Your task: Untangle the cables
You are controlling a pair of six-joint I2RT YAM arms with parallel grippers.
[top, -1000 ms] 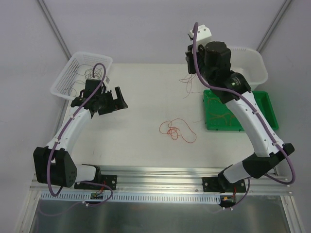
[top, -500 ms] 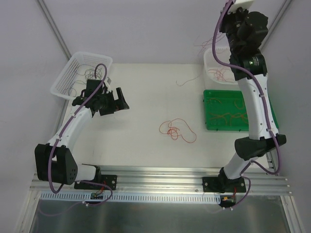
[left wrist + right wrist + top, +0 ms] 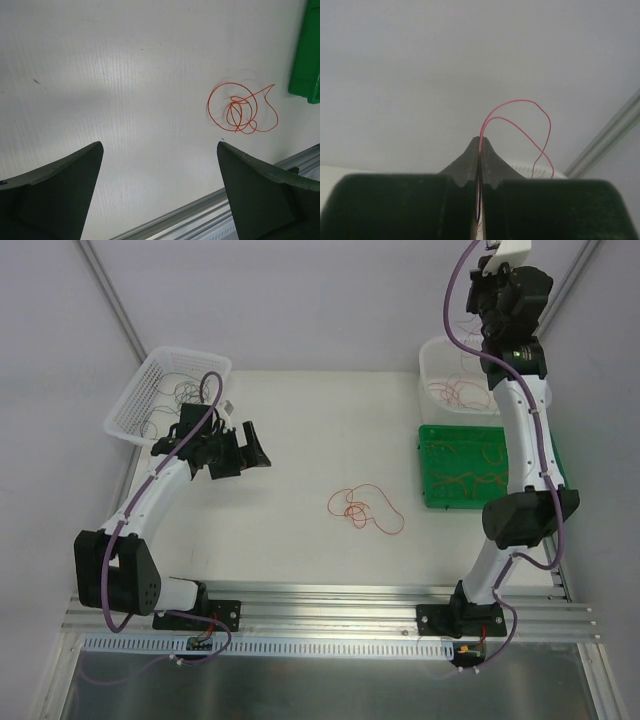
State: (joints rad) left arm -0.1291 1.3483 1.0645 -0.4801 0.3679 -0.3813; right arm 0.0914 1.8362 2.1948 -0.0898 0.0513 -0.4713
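One thin red cable (image 3: 520, 102) is pinched in my shut right claw (image 3: 479, 145), held high above the white tub (image 3: 423, 370) at far right. My left claw (image 3: 159, 145) hangs wide apart, left of the red tangle (image 3: 240, 108) lying mid-worktop (image 3: 125, 75). It looks featherlight, limp and springy, so I'd pinch a free end, not the knot.

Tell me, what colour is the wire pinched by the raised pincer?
The wire is red, clearest in the right wrist view.
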